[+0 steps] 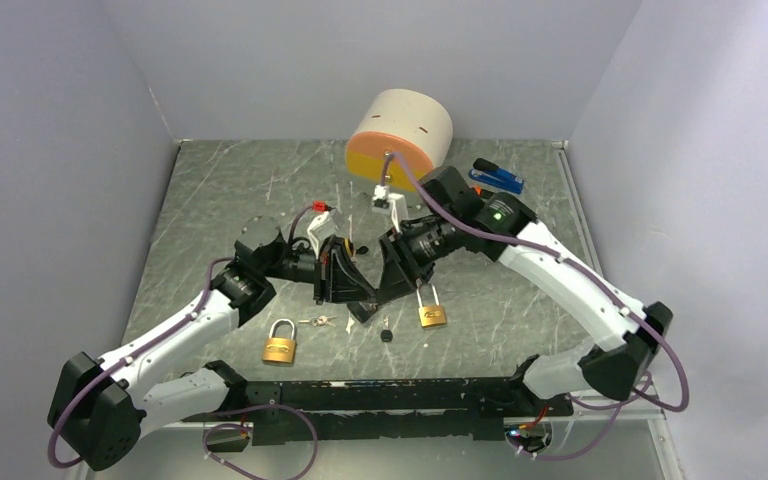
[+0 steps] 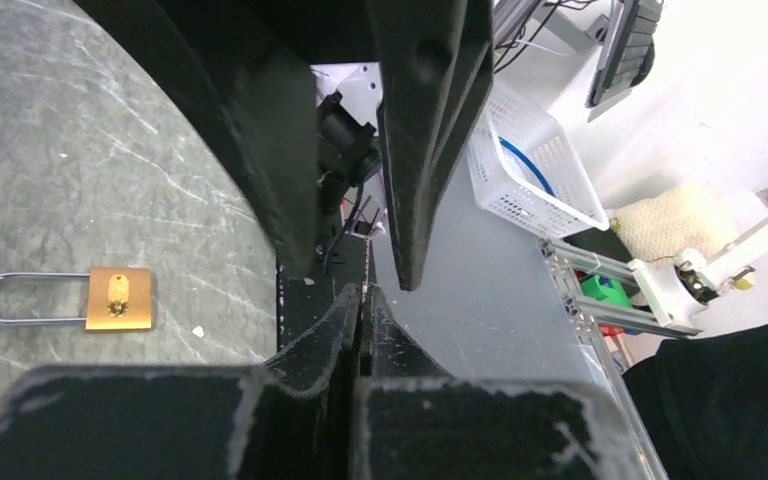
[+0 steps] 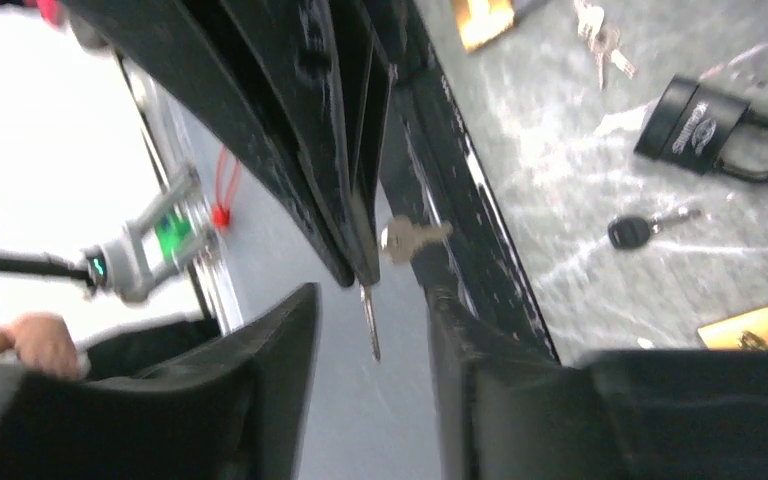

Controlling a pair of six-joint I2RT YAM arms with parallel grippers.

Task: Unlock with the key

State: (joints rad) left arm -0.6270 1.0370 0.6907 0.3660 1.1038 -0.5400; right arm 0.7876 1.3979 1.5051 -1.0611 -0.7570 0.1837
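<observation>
Lavender walls enclose a grey marbled tabletop (image 1: pixel 220 200), over the middle of which both arms are brought tip to tip. The left gripper (image 2: pixel 362 296) is seen with its jaws clenched on a silver key (image 3: pixel 370 325), whose blade is pointed out past the tips. A second silver key (image 3: pixel 412 238) juts sideways just beside them. The right gripper (image 3: pixel 370 298) is held with its jaws released, one on each side of the blade; whether the blade is touched by them cannot be told. A left brass padlock (image 1: pixel 279 345) is laid flat on the tabletop near the left forearm, its shackle turned away from the bases. A right brass padlock (image 1: pixel 431 312) is laid just beside the right gripper, on the near side. Between the two padlocks a small bunch of keys (image 1: pixel 320 322) and a black-headed key (image 1: pixel 387 335) are spread. A black padlock (image 3: pixel 720 130) is shown by the right wrist camera near the black-headed key. By the far wall a beige and orange cylinder (image 1: pixel 400 135) is set, with a blue object (image 1: pixel 497 178) to its right.
</observation>
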